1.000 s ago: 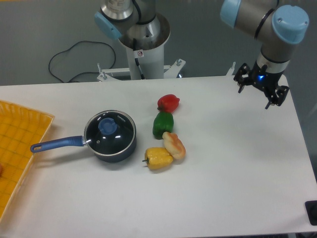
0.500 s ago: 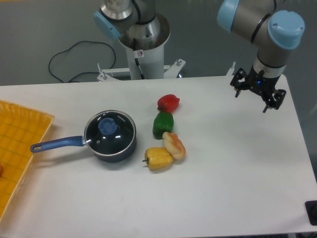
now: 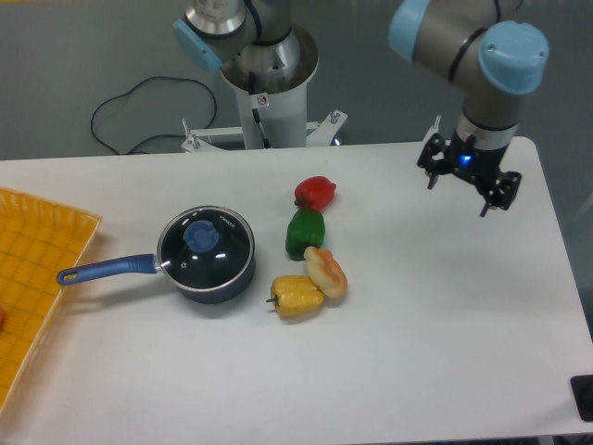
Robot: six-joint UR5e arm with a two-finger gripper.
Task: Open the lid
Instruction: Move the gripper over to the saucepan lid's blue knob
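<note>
**Pincer spread and empty, lid on the pan**

At the far left a yellow tray (image 3: pixel 37 269) lies partly out of view on the table (image 3: pixel 445 334). Next comes the pan (image 3: pixel 208 264), its long blue handle pointing left toward the tray. The lid (image 3: pixel 206 243) sits flat on the pan, covering it fully, blue knob upright in the middle.

Just right of the pan are four pieces of food in a loose column: a red pepper (image 3: pixel 315 193) at the back, a green pepper (image 3: pixel 304 233) below it, then a pale bun-like piece (image 3: pixel 326 272) touching a yellow pepper (image 3: pixel 296 296) at the front.

Further right, well apart from the lid, my pincer (image 3: pixel 457 190) hangs above the table near its back right part. Its fingers are spread, holding nothing and touching nothing.
</note>
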